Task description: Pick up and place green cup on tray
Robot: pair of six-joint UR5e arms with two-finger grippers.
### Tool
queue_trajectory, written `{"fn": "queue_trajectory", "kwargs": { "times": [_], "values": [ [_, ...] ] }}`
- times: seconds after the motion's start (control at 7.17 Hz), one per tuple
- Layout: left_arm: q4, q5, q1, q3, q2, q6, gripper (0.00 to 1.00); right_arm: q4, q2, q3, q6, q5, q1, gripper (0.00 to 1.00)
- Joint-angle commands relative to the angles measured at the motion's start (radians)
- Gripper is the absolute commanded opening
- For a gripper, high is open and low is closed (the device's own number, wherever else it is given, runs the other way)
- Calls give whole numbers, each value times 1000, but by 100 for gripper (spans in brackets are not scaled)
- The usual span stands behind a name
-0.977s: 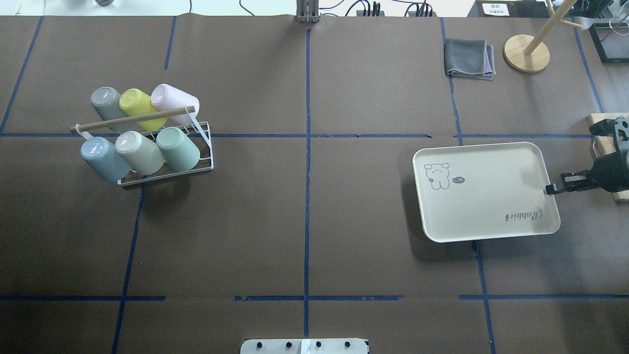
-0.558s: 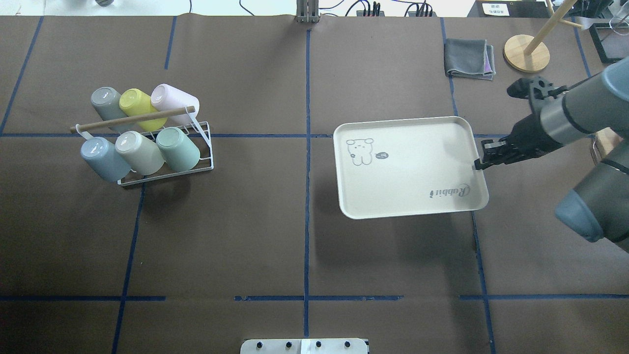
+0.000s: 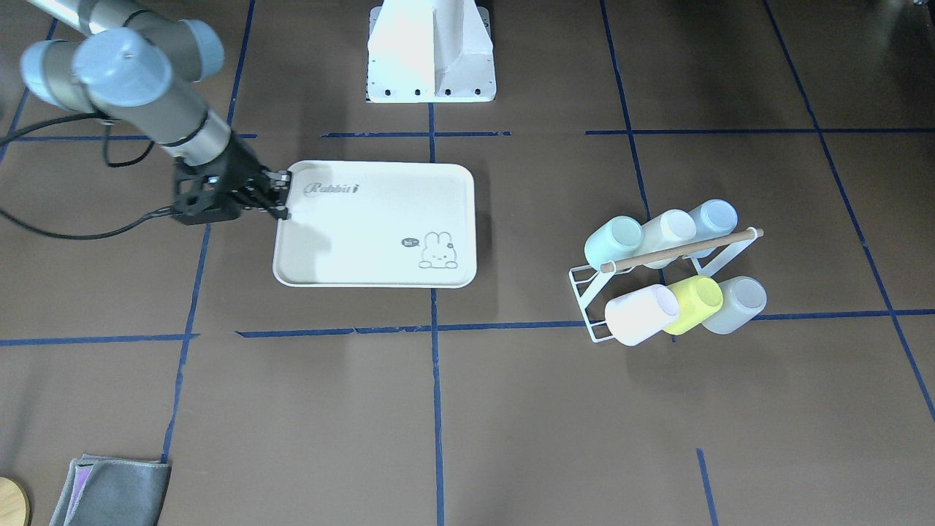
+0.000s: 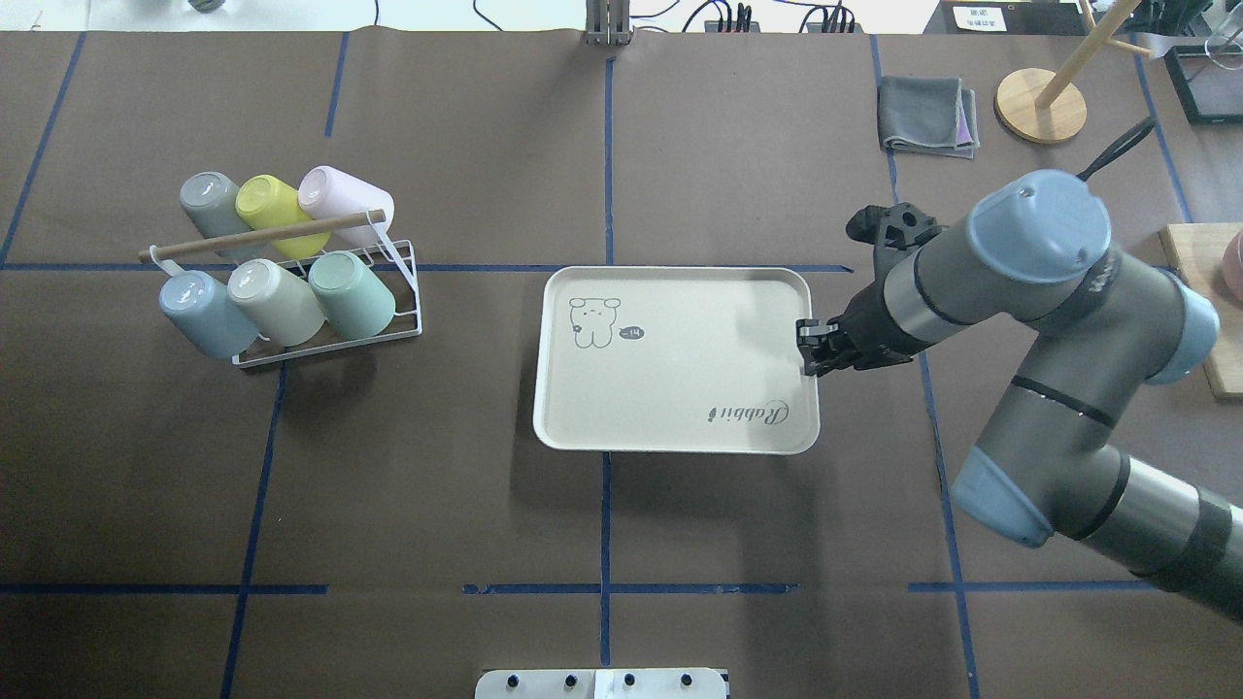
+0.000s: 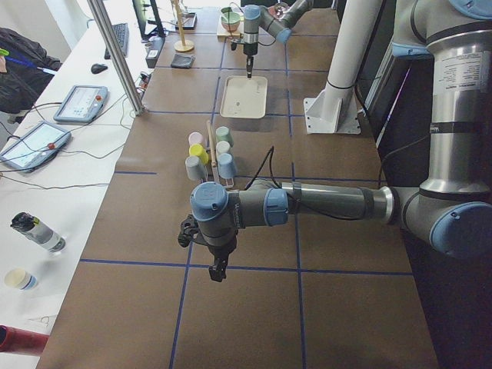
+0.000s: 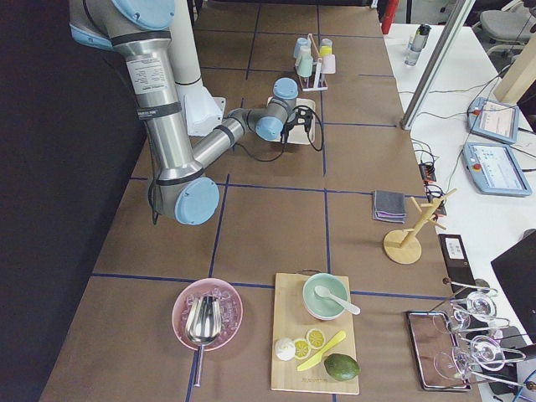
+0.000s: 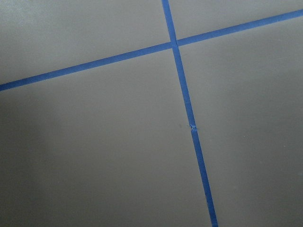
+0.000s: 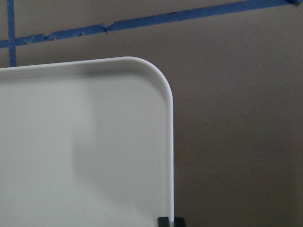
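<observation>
The green cup (image 4: pixel 352 293) lies on its side in a white wire rack (image 4: pixel 406 328) at the table's left, rightmost in the front row; it also shows in the front-facing view (image 3: pixel 613 242). The cream tray (image 4: pixel 680 330) with "Rabbit" script sits at the table's middle and is empty. My right gripper (image 4: pixel 808 348) is shut on the tray's right rim, as the front-facing view (image 3: pixel 282 197) also shows. The right wrist view shows the tray's corner (image 8: pixel 85 142). My left gripper (image 5: pixel 218 272) hangs over bare table, far from the rack; I cannot tell whether it is open or shut.
The rack holds several other cups: grey, yellow-green (image 4: pixel 275 206), pink, pale blue (image 4: pixel 199 313) and cream, under a wooden bar. A grey cloth (image 4: pixel 927 115) and a wooden stand base (image 4: pixel 1040 105) sit at the far right. A wooden board (image 4: pixel 1199 282) lies at the right edge.
My right arm has carried the tray leftward from the table's right side to the middle, gripper still shut on its rim. The cups have not moved.
</observation>
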Motion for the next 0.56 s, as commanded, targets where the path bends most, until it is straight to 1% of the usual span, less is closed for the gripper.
{"fn": "queue_trajectory", "kwargs": {
  "times": [0.0, 0.42],
  "values": [
    [0, 0, 0, 0, 0, 0, 100, 6, 50, -52, 41, -67, -63, 0],
    [0, 0, 0, 0, 0, 0, 100, 6, 65, -58, 53, -70, -89, 0]
  ]
}}
